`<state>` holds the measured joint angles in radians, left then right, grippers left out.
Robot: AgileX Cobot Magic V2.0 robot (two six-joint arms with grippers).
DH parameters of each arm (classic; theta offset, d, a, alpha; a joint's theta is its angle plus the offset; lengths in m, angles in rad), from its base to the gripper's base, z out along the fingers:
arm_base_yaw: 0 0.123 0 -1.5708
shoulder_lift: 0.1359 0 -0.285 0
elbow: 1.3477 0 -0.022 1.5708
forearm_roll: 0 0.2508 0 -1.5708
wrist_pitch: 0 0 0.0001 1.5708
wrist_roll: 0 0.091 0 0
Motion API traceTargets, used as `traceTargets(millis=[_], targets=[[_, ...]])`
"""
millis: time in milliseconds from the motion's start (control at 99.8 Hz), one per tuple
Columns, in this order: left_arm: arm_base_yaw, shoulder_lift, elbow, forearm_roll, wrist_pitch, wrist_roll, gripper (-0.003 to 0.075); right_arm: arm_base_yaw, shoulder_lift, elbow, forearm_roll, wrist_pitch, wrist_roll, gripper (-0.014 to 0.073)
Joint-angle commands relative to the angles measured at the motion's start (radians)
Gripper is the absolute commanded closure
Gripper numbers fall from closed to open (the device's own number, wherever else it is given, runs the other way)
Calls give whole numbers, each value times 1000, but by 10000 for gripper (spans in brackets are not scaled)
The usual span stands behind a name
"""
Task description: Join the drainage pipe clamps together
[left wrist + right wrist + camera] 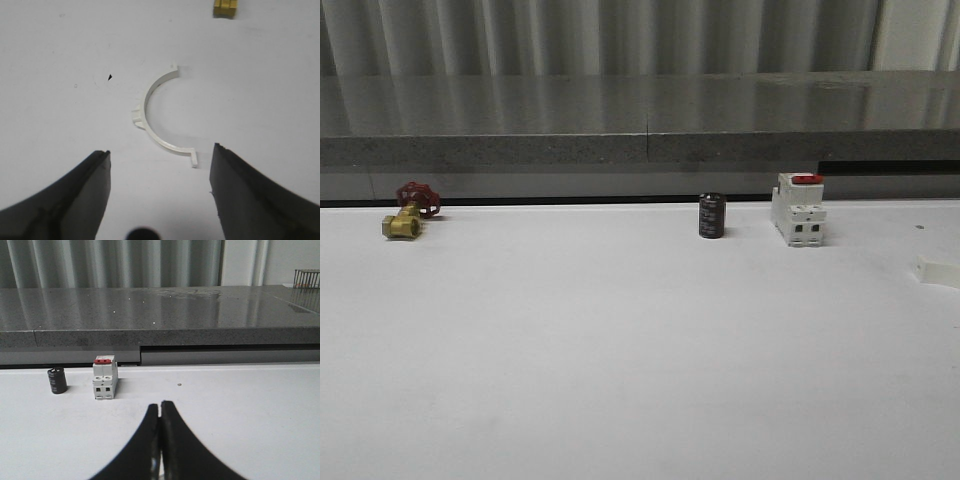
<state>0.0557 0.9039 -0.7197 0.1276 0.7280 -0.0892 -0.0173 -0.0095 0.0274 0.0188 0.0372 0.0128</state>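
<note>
One drainage pipe clamp (141,116), a white plastic half-ring with flat end tabs and a small outer lug, lies flat on the white table. My left gripper (160,150) hovers over it, partly open, with nothing between its black fingers. The clamp's nearer end tab sits just ahead of the gap, close to one finger. A white plastic piece (937,270) lies at the table's right edge, cut off by the frame; I cannot tell what it is. My right gripper (160,404) is shut, its fingers pressed together on nothing, well above the table and pointing at the back ledge.
A brass valve with a red handle (408,212) stands at the back left, its brass body (225,7) beyond the clamp. A black cylinder (711,216) and a white breaker with a red switch (798,208) stand at the back. A grey stone ledge (640,120) runs behind the table.
</note>
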Motion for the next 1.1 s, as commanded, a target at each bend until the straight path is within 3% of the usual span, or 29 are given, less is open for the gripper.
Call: traceTargets(millis=[0, 251, 551, 1092], targets=[[36, 88, -64, 7, -40, -20, 281, -6, -21, -17, 2, -69, -8, 659], [123, 370, -176, -128, 27, -20, 281, -6, -21, -17, 2, -69, -8, 659], [131, 701, -343, -121, 54, -20, 281, -6, -21, -17, 2, -69, -8, 659], [131, 956, -485, -128, 59, -20, 300, -6, -21, -17, 2, -69, -8, 659]])
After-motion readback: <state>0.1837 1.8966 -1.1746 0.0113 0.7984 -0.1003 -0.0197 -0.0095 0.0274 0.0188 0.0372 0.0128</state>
